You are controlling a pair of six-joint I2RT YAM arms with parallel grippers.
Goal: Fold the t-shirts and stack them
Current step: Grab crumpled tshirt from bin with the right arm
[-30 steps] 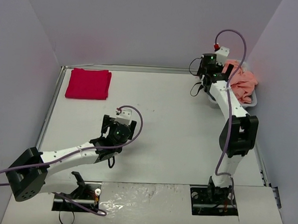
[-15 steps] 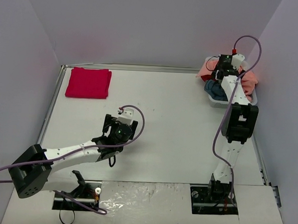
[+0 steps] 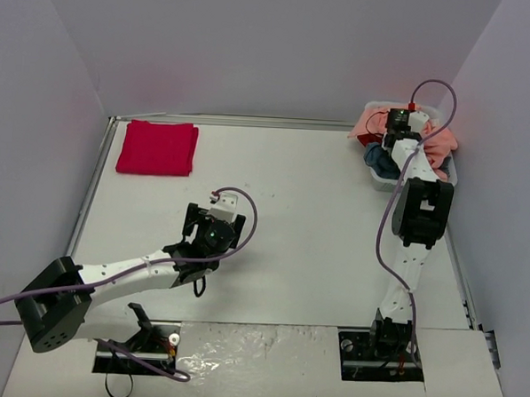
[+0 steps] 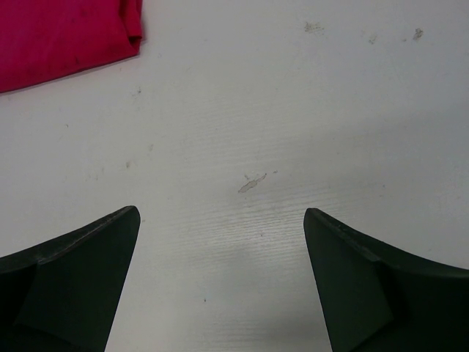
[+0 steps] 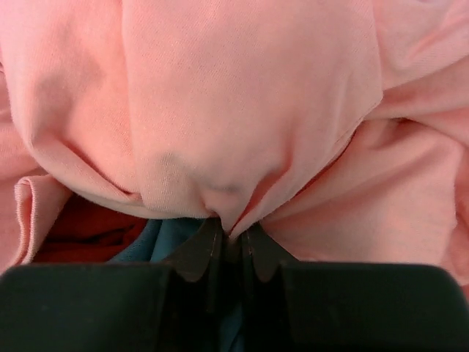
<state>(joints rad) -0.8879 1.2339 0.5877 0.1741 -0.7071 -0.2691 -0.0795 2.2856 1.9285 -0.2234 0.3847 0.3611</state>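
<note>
Right end effector (image 5: 229,238), reaching into the white basket (image 3: 383,180) at the far right corner of the counter (image 3: 299,218), closed with a pinched fold of the salmon-orange t-shirt (image 5: 242,110) between its fingertips. This t-shirt lies crumpled on top of the basket's contents. Beneath it show a teal-blue t-shirt (image 5: 157,238) and a patch of red cloth (image 5: 88,231). Left end effector (image 4: 220,214), jaws wide apart and holding nothing, hangs over bare counter left of centre. A crimson t-shirt (image 3: 157,147), folded into a flat rectangle, lies at the far left corner of the counter, well apart from both arms.
</note>
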